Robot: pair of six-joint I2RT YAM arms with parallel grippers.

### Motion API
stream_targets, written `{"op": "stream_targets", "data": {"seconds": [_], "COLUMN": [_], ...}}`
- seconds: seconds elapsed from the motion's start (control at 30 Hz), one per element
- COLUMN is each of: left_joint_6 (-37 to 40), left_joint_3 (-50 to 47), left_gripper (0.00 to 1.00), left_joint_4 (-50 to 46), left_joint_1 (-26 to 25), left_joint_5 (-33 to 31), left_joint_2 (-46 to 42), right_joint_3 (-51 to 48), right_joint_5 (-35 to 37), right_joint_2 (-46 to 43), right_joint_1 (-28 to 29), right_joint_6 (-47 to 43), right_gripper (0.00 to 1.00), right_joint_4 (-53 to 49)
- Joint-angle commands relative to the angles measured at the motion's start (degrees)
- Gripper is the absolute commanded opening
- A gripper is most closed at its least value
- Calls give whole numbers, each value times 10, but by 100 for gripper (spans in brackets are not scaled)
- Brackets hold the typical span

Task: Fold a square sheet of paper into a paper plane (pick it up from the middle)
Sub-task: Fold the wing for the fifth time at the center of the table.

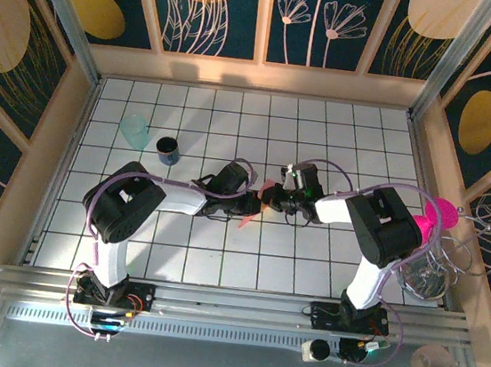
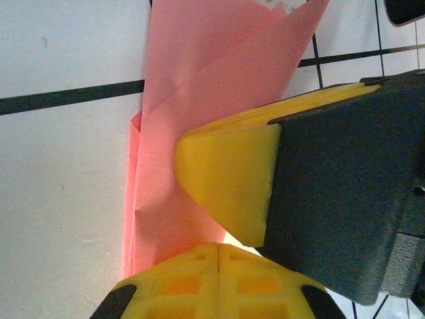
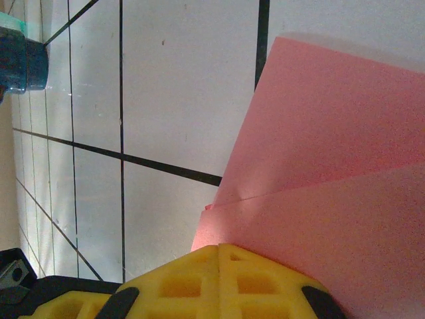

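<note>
The salmon-pink paper (image 1: pixel 264 191) lies partly folded at the middle of the tiled table, a thin strip of it (image 1: pixel 247 220) sticking out toward the front. Both grippers meet over it. In the left wrist view the folded paper (image 2: pixel 199 100) shows layered creases. My left gripper (image 2: pixel 219 251) is shut, its tips set on the paper's near end. The right gripper's yellow finger (image 2: pixel 226 186) lies across the sheet from the right. In the right wrist view two overlapping paper layers (image 3: pixel 332 166) run under my shut right gripper (image 3: pixel 220 250). The left pair of fingers has paper between them.
A pale teal cup (image 1: pixel 134 128) and a dark blue cup (image 1: pixel 168 149) stand at the back left; the blue cup (image 3: pixel 20 60) also shows in the right wrist view. A magenta disc (image 1: pixel 443 212) and wire loops (image 1: pixel 442 261) sit at the right edge.
</note>
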Motion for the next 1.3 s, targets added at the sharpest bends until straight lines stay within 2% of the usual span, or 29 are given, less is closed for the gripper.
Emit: {"op": "stream_targets", "data": {"seconds": [0.0, 0.5, 0.73, 1.0, 1.1, 1.27], "left_joint_6": [16, 67, 126, 146, 139, 117], "left_joint_3": [11, -34, -37, -45, -40, -24], "left_gripper": [2, 0, 0, 0, 0, 0], "left_joint_4": [-12, -51, -113, -163, -144, -52], "left_joint_1": [-1, -1, -2, -1, -1, -2], "left_joint_5": [-4, -6, -6, -36, -38, -6], "left_joint_2": [17, -5, -28, -68, -93, -98], "right_joint_3": [-5, 5, 12, 13, 13, 13], "right_joint_5": [25, 44, 46, 44, 44, 45], "right_joint_2": [30, 67, 80, 80, 79, 80], "right_joint_1": [-5, -20, -26, -26, -27, -26], "right_joint_6": [-2, 14, 13, 13, 13, 14], "right_gripper": [1, 0, 0, 0, 0, 0], "right_joint_4": [-54, -92, -109, -109, -109, -108]}}
